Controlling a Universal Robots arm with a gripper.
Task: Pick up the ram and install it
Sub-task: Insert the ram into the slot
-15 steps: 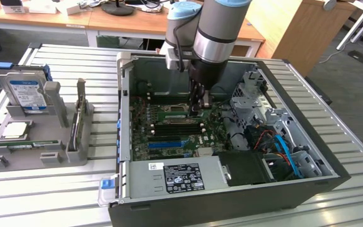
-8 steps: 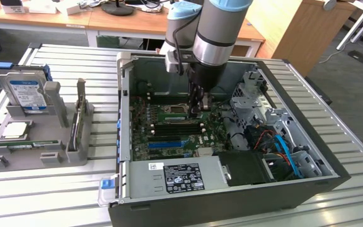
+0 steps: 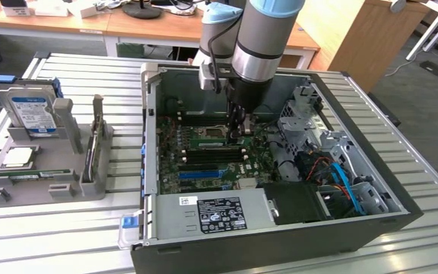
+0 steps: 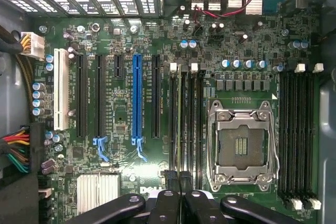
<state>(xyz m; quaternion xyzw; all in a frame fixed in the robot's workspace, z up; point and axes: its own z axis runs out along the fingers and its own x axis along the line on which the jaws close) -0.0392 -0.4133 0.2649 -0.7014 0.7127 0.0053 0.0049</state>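
Exterior view: high and off the arm (image 3: 261, 40), facing obliquely down over the whole open computer case (image 3: 295, 251); mid distance.
Wrist view: close, facing straight down past the gripper (image 4: 181, 182) onto the motherboard (image 4: 121, 114).
Shared: motherboard, CPU socket (image 4: 242, 145), memory slots (image 4: 296, 135).

Upright arm (image 3: 261, 45), closed tool (image 3: 239, 135) downward

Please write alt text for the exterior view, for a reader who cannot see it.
A robot arm reaches down into an open computer case, its gripper at the motherboard's memory slots. On the exterior view's left, a grey holder carries a hard drive.
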